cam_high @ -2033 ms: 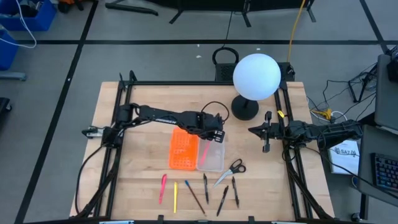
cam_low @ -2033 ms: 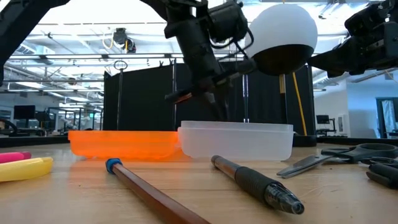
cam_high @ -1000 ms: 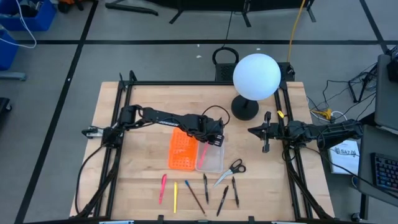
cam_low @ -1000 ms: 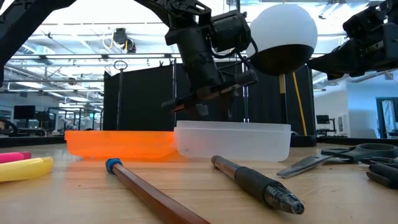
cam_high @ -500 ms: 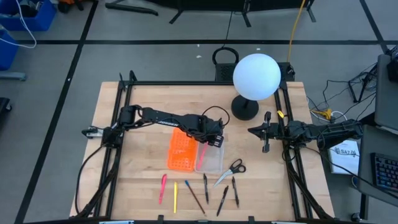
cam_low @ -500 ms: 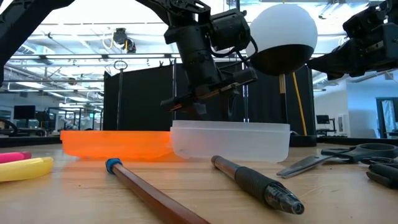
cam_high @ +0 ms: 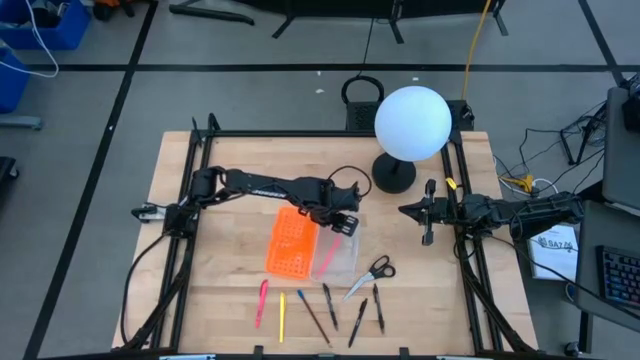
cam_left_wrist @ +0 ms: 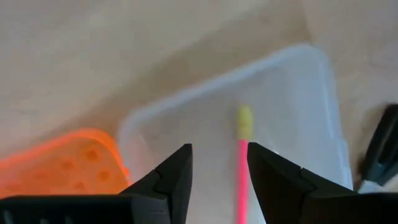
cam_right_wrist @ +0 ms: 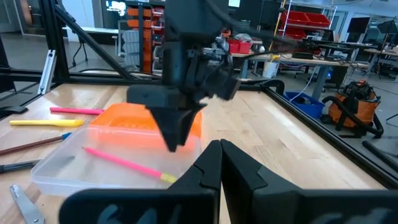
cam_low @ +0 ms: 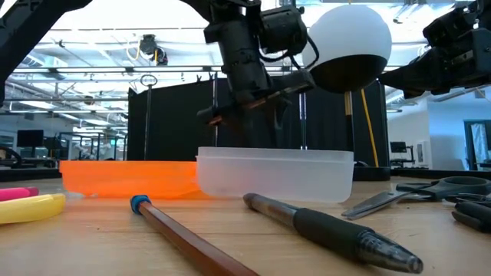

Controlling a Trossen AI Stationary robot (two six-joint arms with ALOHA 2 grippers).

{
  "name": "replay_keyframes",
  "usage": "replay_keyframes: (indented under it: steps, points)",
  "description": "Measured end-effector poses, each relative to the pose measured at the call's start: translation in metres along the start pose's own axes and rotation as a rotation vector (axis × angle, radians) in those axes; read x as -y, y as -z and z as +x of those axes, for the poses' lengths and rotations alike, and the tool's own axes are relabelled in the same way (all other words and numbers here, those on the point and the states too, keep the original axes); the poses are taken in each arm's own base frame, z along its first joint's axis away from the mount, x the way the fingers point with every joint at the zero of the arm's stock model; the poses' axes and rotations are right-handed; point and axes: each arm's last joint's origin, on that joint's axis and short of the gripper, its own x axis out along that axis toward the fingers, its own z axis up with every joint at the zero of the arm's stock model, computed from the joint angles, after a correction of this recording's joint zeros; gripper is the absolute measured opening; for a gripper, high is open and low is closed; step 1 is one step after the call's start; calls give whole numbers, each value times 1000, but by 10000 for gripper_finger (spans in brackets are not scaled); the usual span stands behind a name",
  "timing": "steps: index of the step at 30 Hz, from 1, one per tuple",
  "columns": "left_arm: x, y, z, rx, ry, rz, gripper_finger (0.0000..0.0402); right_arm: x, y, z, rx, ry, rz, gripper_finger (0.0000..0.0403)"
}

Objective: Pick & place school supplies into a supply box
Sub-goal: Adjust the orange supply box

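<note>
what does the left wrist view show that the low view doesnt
Only the left wrist view shows the pink pencil with a yellow end lying inside the clear tray, between the open left gripper fingers. Only the low view shows the white globe lamp, dark pen and right arm. Both show the tray and orange lid.

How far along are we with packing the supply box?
Done: one pink pencil lies in the clear tray of the supply box. In hand: nothing; the left gripper hangs open above the tray. The right gripper waits shut at the table's right edge. Left: a pink pen, a yellow pencil, several dark pens and the scissors along the near edge.
</note>
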Motion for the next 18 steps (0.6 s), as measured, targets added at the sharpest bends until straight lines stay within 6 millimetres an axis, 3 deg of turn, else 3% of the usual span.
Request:
replay_keyframes:
  steps: [7,11,18]
  points:
    - [14,1,-25,45,-5,216,159,0,-1,0,13,1,3,0]
    - [29,16,-36,53,3,362,146,0,-1,0,14,1,4,0]
    - [21,35,-48,75,-235,404,25,0,-1,0,14,0,4,0]
